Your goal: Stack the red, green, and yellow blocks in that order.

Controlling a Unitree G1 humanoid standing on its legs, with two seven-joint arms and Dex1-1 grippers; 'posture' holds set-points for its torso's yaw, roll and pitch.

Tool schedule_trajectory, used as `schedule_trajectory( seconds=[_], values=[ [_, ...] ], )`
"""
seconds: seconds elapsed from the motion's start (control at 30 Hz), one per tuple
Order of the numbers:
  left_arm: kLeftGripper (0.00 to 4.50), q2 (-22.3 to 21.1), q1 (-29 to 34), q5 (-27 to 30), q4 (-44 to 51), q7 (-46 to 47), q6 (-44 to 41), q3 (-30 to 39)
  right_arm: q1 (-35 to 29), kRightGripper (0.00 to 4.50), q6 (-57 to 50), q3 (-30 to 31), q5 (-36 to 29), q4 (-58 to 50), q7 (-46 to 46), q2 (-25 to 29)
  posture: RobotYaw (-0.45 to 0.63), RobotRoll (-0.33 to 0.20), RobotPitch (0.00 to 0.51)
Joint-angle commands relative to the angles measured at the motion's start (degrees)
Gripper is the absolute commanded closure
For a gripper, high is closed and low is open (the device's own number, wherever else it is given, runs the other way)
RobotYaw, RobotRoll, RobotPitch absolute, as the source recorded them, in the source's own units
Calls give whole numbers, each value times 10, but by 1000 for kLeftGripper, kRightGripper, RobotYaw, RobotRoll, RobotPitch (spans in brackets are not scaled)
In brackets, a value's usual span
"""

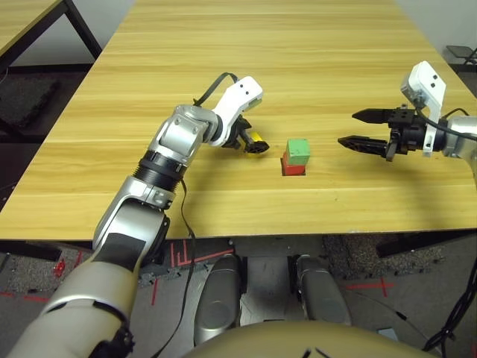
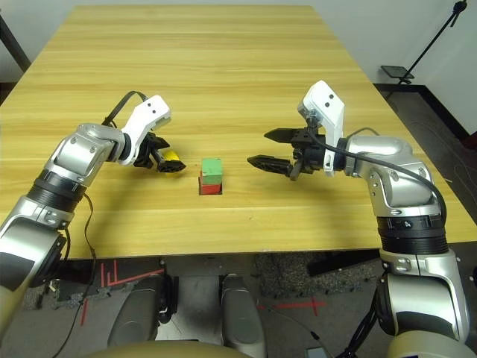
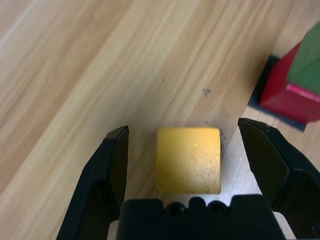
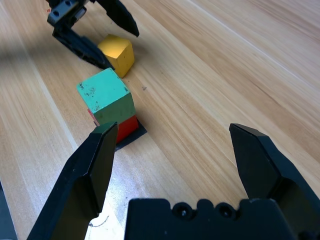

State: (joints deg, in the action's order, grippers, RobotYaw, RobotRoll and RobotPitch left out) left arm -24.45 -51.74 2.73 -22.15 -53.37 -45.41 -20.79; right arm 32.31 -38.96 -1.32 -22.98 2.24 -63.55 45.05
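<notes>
Blocks: three — one red block (image 1: 292, 168), one green block (image 1: 298, 151), one yellow block (image 4: 117, 53)
Black square patch (image 3: 261, 95): one
Pincers: two — left pincer (image 3: 185, 167), right pincer (image 4: 172, 167)
Surface (image 1: 298, 67): one carrying the blocks; a second table's corner (image 1: 22, 19) at far left

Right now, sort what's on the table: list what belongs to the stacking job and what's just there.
Job:
- red block, at the bottom, on the patch
- green block, on top of the red
- yellow block, on the table between the open left fingers, not yet gripped

Just there:
- black patch under the red block
</notes>
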Motion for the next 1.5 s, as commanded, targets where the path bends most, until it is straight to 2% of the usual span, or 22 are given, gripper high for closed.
schedule_trajectory(
  seconds=[0.03,0.1,0.2,0.37,0.4,0.63,0.77,0.87,1.13,1.5],
  values=[
    [31,-14,7,-17,-5,-23,7,-28,-1,0,-2,-5,-7,-6,4,4,-39,-80,86],
    [31,-19,11,-19,-3,-30,4,-33,-1,0,-1,-5,-8,-5,5,4,-39,-78,87],
    [657,-17,18,-20,-4,-24,4,-25,-3,0,2,-5,-9,-4,9,0,-37,-76,86],
    [2437,-17,7,-20,3,-29,-4,-21,-10,0,13,-6,-11,1,4,3,-30,-72,83],
    [2588,-19,-1,-15,8,-35,-7,-17,-15,0,23,-7,-14,3,-7,6,-29,-70,82],
    [2577,-35,-72,8,41,-102,-19,-13,-45,0,91,-11,-29,11,-106,31,-26,-63,77],
    [2577,-32,-105,15,47,-129,-21,-20,-45,0,85,-14,-39,5,-108,31,-30,-57,74],
    [2577,-10,-122,29,65,-145,-37,-26,-45,0,82,-11,-44,-5,-110,27,-34,-56,76],
    [2577,28,-125,32,70,-159,-45,-55,-48,0,64,-11,-53,-26,-95,23,-60,-52,86],
    [2577,26,-118,22,50,-175,-22,-81,-63,0,51,-18,-66,-44,-70,21,-79,-41,96]
  ],
)
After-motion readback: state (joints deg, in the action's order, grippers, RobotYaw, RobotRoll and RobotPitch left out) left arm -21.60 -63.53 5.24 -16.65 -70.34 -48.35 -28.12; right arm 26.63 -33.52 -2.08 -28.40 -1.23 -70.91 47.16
